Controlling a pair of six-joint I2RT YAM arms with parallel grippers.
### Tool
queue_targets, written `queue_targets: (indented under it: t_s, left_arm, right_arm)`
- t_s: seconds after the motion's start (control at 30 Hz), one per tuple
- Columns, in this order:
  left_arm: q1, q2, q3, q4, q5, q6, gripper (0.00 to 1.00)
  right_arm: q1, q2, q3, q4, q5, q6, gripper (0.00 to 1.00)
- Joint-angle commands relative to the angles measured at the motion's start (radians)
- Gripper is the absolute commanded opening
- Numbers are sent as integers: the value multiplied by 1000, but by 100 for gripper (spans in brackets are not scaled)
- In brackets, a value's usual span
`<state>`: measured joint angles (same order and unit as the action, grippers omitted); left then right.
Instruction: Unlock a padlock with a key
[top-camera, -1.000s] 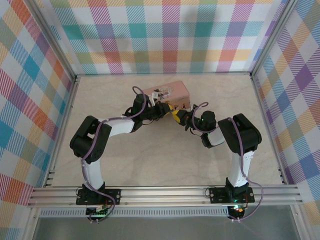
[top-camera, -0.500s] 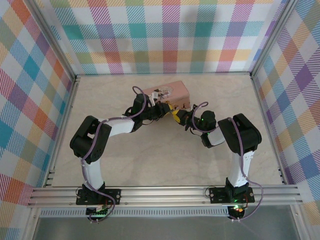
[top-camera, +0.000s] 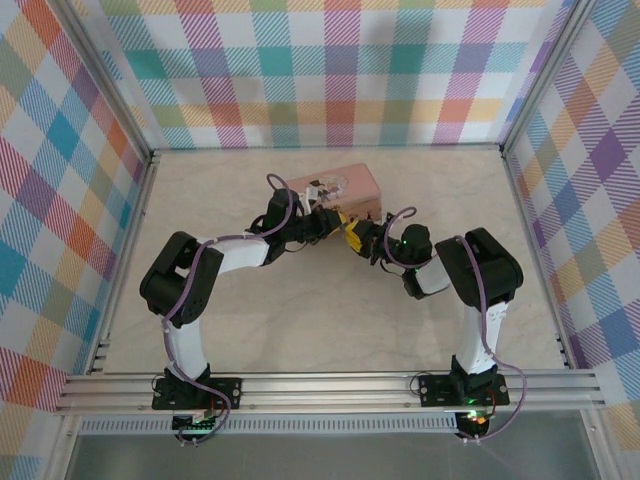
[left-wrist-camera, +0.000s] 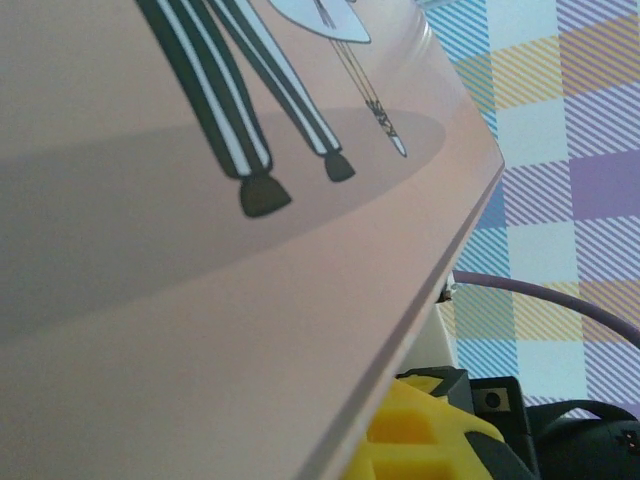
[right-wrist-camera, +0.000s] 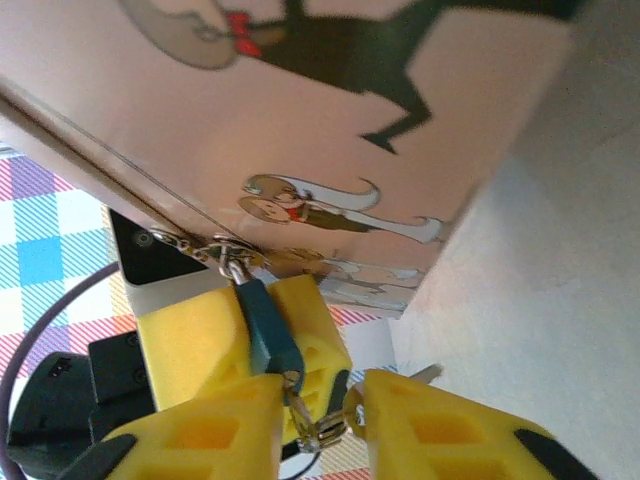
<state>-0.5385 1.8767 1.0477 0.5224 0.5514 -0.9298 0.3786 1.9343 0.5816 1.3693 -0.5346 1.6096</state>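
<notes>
Nearest, the right gripper (right-wrist-camera: 325, 400) is seen with its jaws slightly parted and nothing grasped. The key (right-wrist-camera: 322, 430) and its ring hang in the gap; contact with a finger cannot be told. Just beyond, the padlock (right-wrist-camera: 268, 335) is clenched by the left gripper (right-wrist-camera: 252, 350), its shackle hooked to the hasp of the pink tin (right-wrist-camera: 300, 120), which stands midway along the far edge of the worktop (top-camera: 250, 300).

With the key loose, it could be knocked askew or pulled out if the fingers are closed off-centre. A hard twist could be passed through the hasp, and the tin dragged.

No brand or writing can be read; cartoon figures are printed on the tin.
</notes>
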Motion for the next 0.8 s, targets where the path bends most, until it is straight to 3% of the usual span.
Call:
queue_targets:
  t_s: [0.0, 0.2, 0.47, 0.57, 0.77]
  left_arm:
    - [-17, -39, -9, 19, 138, 10, 0]
    - [-5, -37, -1, 15, 140, 11, 0]
    - [5, -38, -1, 1, 142, 18, 0]
    - [5, -36, -3, 0, 141, 17, 0]
    - [5, -39, -6, -2, 145, 14, 0]
  right_arm:
    - [-19, -28, -27, 37, 45, -29, 33]
    - [-46, -46, -115, 37, 19, -66, 40]
    - [-81, -96, -231, -1, -18, -157, 42]
    - [-80, -165, -235, -151, -38, -254, 42]
    - [-61, -428, -169, -674, -5, -542, 42]
